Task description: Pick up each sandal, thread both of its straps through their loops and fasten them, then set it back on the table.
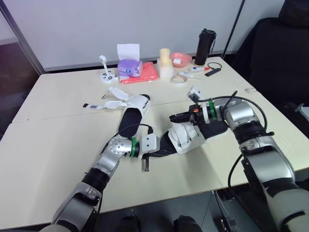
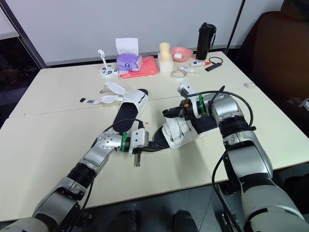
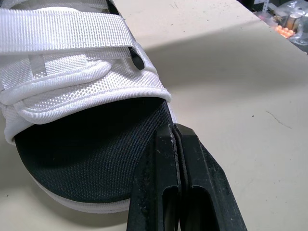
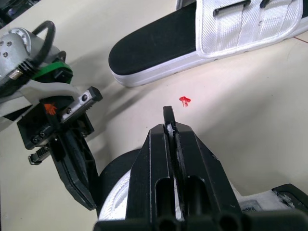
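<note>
Left gripper (image 3: 172,127), fingers together, rests at the near sandal's (image 1: 193,135) toe — keep it pinned. Right gripper (image 4: 168,111) seems shut on nothing, above the straps — press them flat.

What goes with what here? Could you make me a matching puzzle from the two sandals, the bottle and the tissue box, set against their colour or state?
Things:
1. near sandal
2. far sandal
3. bottle
4. tissue box

Colour or state:
a. purple, with something white sticking up from it
b. unfastened, spread open to one side
c. black, standing upright
d. closed across its top

Pairs: 1-d, 2-b, 3-c, 4-a.
</note>
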Robot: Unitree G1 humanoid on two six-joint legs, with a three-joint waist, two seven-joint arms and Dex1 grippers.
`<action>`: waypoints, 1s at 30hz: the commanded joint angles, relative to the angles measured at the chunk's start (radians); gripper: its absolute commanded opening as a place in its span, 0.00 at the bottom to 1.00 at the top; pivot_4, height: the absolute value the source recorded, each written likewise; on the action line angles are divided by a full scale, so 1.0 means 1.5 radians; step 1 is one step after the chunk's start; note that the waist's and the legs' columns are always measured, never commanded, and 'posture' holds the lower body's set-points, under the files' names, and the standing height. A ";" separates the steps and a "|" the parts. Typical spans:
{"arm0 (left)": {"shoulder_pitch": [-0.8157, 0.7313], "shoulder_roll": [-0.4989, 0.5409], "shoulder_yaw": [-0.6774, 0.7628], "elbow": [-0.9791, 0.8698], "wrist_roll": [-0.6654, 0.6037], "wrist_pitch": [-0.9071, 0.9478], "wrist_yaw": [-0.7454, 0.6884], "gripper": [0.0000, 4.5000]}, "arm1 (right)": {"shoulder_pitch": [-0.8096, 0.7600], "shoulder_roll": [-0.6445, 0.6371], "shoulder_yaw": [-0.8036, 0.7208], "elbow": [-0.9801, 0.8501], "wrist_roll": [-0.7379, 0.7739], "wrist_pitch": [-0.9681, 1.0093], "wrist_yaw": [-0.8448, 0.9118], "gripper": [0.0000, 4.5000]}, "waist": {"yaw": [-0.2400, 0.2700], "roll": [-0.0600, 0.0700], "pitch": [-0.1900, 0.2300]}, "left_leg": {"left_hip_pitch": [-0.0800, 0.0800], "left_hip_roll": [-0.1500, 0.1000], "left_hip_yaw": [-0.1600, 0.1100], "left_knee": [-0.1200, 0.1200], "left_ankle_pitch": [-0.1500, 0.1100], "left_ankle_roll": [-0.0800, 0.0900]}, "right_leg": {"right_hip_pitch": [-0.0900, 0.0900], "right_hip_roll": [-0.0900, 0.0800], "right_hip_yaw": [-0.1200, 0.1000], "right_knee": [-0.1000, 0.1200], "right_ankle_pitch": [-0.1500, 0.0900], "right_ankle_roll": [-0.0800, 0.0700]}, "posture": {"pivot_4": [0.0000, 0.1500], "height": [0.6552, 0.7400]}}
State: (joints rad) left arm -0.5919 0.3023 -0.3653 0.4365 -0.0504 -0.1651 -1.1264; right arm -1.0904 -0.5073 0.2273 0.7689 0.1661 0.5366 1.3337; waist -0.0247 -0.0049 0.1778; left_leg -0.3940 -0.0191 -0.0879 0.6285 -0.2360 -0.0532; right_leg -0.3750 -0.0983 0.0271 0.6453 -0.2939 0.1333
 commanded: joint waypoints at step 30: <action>0.037 0.018 -0.022 -0.006 0.034 0.020 0.006 0.00 | -0.050 0.077 -0.003 0.257 -0.168 -0.231 -0.173 0.76 | -0.013 0.000 -0.002 | 0.003 0.000 0.000 0.000 0.000 0.000 | 0.003 0.000 0.000 0.000 0.000 0.000 | 1.00 1.00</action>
State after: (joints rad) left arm -0.5679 0.3154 -0.3651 0.4063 -0.0349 -0.1621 -1.1041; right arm -1.1553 -0.3899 0.2319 1.1191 -0.0562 0.2011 1.1545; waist -0.0444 -0.0056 0.1751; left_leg -0.3893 -0.0191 -0.0884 0.6293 -0.2360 -0.0532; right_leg -0.3698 -0.0983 0.0271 0.6461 -0.2939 0.1333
